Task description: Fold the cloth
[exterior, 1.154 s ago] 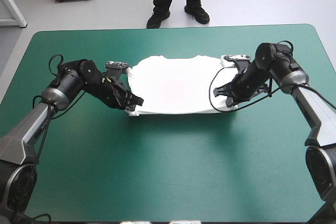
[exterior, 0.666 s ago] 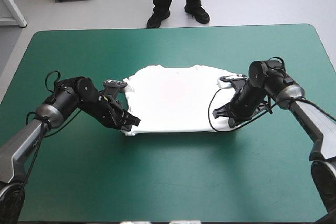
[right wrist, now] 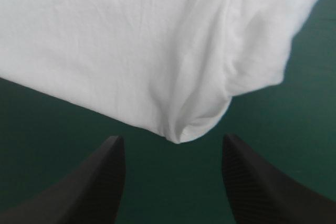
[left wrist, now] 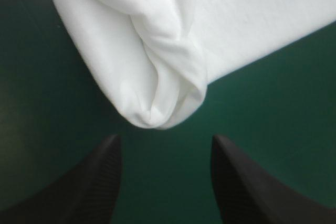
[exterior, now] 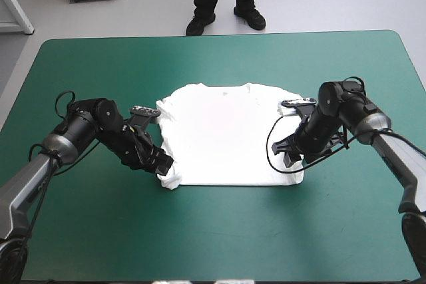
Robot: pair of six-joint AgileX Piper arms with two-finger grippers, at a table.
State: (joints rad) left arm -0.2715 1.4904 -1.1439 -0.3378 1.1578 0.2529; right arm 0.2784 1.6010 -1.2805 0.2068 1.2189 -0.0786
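The white T-shirt (exterior: pixel 226 136) lies folded into a flat rectangle at the middle of the teal-green table. My left gripper (exterior: pixel 162 165) sits at its near left corner, open; in the left wrist view a rounded fold of the T-shirt (left wrist: pixel 157 61) lies just ahead of the parted fingers (left wrist: pixel 92 182), not between them. My right gripper (exterior: pixel 291 159) is at the near right corner, open too. There the T-shirt's corner (right wrist: pixel 178 77) lies free just beyond the fingertips (right wrist: pixel 252 182), with teal-green cover showing in the gap.
The teal-green cover (exterior: pixel 219 231) stretches wide toward the near edge and to both sides of the T-shirt. A black cable loops beside the right gripper at the T-shirt's right edge.
Both grippers dragged the T-shirt's near edge toward the front of the table, then opened and let go of the corners they held earlier. The shirt now lies flat.
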